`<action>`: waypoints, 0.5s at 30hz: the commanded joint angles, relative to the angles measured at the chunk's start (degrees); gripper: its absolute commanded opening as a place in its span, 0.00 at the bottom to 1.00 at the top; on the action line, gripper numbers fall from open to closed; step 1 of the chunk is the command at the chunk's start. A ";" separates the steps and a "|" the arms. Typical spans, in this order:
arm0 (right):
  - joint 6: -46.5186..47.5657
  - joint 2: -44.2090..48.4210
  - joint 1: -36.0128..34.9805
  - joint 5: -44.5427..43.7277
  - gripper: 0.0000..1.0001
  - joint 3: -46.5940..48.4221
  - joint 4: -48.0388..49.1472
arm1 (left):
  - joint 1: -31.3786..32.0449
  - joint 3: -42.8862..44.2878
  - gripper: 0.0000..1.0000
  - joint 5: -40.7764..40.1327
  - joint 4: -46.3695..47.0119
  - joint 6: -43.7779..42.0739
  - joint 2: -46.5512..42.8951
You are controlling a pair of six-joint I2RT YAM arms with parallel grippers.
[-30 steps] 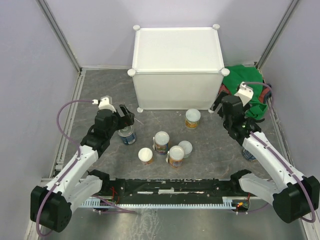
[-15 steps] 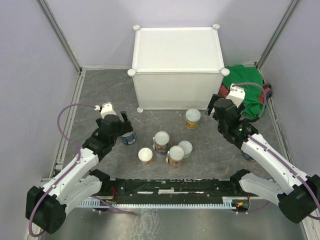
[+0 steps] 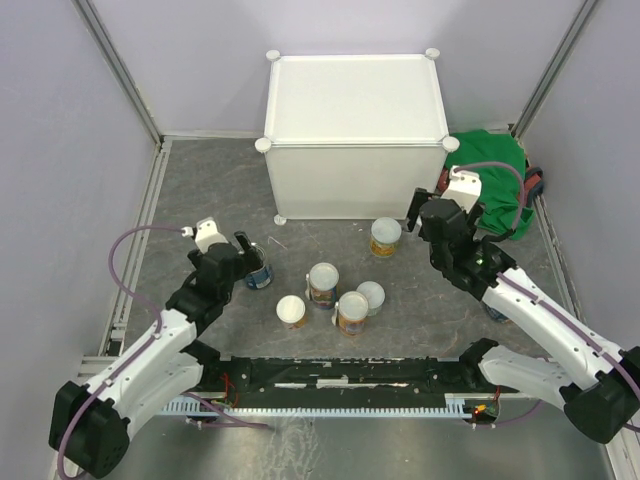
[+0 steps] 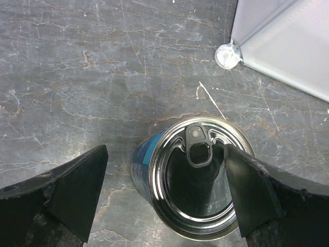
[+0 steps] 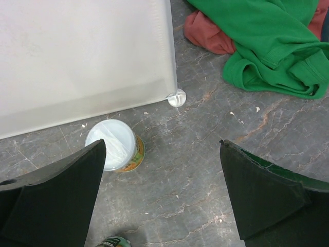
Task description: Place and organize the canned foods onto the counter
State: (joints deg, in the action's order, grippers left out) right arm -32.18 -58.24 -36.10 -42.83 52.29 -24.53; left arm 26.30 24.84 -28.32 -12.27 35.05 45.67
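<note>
The counter (image 3: 350, 110) is a large white box at the back. A dark blue can (image 4: 198, 180) with a pull-tab top stands between my left gripper's (image 4: 164, 157) open fingers, closer to the right finger (image 4: 252, 190). The overhead view shows this blue can (image 3: 258, 273) beside the left gripper (image 3: 240, 258). A yellow-labelled can (image 5: 112, 144) with a pale lid stands by the counter's front foot (image 5: 176, 97), just beyond the left finger of my open right gripper (image 5: 162, 149). Several more cans (image 3: 323, 283) cluster mid-floor.
A green cloth (image 3: 492, 168) over a red one (image 5: 205, 33) lies right of the counter. Another blue can (image 3: 496, 311) peeks from under the right forearm. Grey walls and metal rails (image 3: 140, 250) border the floor.
My left gripper has drawn back and come down round the blue can. My right gripper has swung left, away from the green cloth toward the yellow-labelled can by the counter.
</note>
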 commanded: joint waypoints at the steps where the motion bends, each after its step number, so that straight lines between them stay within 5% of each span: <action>1: 1.14 -0.65 -0.95 -2.82 0.99 2.57 0.27 | 0.75 -4.16 0.99 0.78 5.00 2.26 -4.21; 15: 1.51 -0.84 -1.36 -3.14 0.99 2.84 0.81 | 1.48 -11.27 0.99 5.67 10.89 -1.18 -17.59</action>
State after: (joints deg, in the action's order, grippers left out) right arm -31.38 -59.35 -37.08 -44.10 52.29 -24.49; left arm 27.18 14.57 -25.06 -6.04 35.57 28.53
